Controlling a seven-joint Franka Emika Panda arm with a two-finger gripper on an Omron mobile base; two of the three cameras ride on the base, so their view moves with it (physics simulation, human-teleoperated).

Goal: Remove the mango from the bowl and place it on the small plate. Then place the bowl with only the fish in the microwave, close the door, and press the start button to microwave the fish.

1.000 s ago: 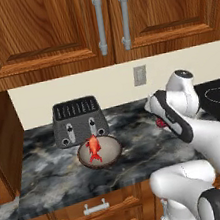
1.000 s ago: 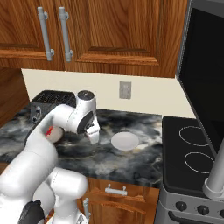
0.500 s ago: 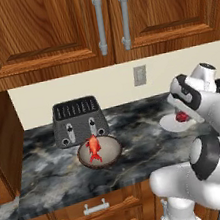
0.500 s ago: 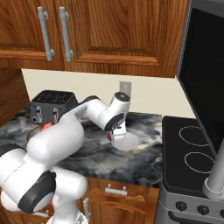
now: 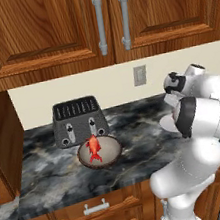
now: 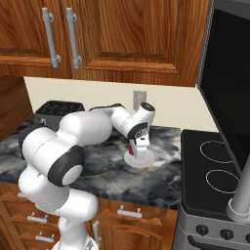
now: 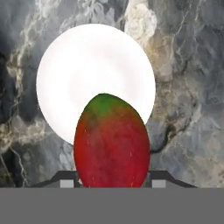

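Marbled grey worktop (image 7: 188,87) lies under the round white small plate (image 7: 87,65). Above the small plate, the tool (image 7: 112,183) grips the smooth, egg-shaped mango (image 7: 111,144), green tip pointing away.

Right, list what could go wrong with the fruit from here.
1. The rounded red-and-green mango, clamped in the gripper above the small flat white plate, may roll off that rimless plate when released.
2. In the hand view it hangs toward one plate edge; a drop there could land on the marble counter.

Grey toaster (image 5: 78,120) on marble counter (image 5: 51,172) — stove (image 6: 217,171) alongside.
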